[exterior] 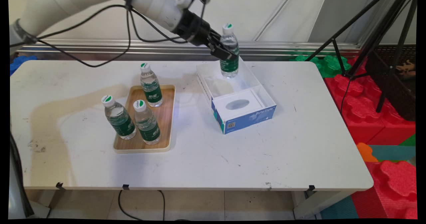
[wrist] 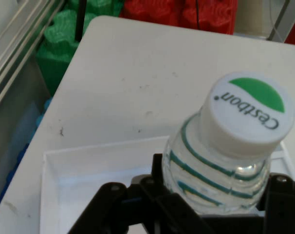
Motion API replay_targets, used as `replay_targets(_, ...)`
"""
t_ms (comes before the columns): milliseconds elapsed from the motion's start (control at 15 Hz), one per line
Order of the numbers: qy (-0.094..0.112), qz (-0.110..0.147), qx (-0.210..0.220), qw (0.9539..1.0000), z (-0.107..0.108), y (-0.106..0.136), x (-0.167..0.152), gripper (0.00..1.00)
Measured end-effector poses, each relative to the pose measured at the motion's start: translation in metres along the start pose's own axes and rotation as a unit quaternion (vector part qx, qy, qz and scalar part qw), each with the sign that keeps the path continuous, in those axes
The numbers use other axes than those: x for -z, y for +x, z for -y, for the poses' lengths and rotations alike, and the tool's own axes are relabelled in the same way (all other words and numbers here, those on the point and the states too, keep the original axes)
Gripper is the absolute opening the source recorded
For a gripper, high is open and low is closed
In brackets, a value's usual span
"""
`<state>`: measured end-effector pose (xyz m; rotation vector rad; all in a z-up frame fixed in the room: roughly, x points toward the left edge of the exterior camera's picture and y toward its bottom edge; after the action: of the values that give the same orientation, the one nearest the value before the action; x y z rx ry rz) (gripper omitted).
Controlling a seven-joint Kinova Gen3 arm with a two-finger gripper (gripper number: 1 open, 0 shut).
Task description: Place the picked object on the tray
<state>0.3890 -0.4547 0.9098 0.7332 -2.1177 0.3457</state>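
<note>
Closest to the hand camera is the white, green-marked cap (wrist: 247,114) of a water bottle (exterior: 229,56). The tool (exterior: 228,52) is clamped on that bottle's clear upper body, one finger on either side, just below the ribbed shoulder. The bottle is upright.

It sits over the far, 12 o'clock end of an open white box (exterior: 246,117) with a blue front wall. Its base hangs in the air above the box floor. A smaller white insert with an oval window (exterior: 237,104) fills the box's near, 6 o'clock end.

At about 8 o'clock from the box, well apart from it, lies a wooden tray (exterior: 143,149) with three more bottles of the same kind, all upright:

- One (exterior: 151,86) is at the tray's far end.
- One (exterior: 146,122) is near its middle.
- One (exterior: 119,117) is at its left rim (it may sit partly off the wood).

Everything else rests on the white bench (exterior: 266,157). Red and green foam blocks (exterior: 366,117) and a black tripod (exterior: 382,34) stand off at 3 o'clock.
</note>
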Motion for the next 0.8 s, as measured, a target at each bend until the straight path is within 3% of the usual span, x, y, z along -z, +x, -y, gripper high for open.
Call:
replay_targets(533, -0.002, -0.027, -0.004, 0.9996, -0.016, 0.006, 0.082, 0.00)
replay_targets(800, 0.001, -0.035, -0.009, 0.9994, -0.030, 0.005, 0.139, 0.00)
